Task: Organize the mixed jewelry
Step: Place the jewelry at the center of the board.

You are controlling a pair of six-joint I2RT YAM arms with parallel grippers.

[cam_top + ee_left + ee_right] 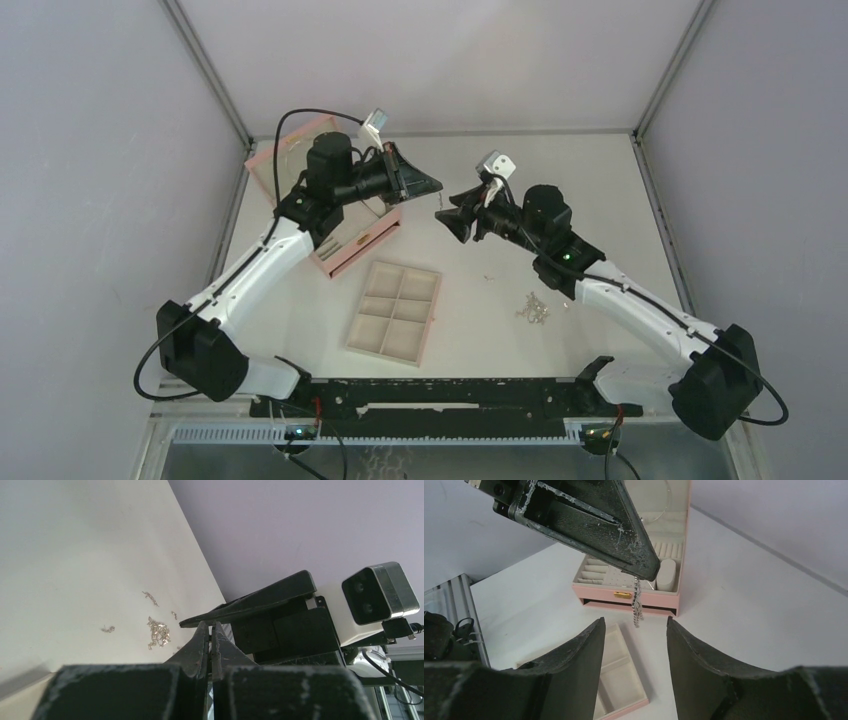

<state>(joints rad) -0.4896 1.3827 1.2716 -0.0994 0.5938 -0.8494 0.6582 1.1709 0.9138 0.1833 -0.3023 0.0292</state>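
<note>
The chain (pixel 638 604) is bright silvery metal; the left gripper (pixel 646 571) is matt black, scuffed whitish; the tray (pixel 382 305) looks soft-lined, perhaps velvet.

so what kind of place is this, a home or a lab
Probably a lab test cell, not a home: plain grey walls enclose a white table, and two robot arms are bolted at its near edge.

box (pixel 659 596): pink, cream inside
clasp (pixel 622 594): gold
tray (pixel 396 298): beige, pink side
chain (pixel 637 605): silver
pile (pixel 533 308): silver
table (pixel 571 169): white
left gripper (pixel 646 572): black, white scuffs
right gripper (pixel 635 625): black
walls (pixel 100 150): pale grey
</note>
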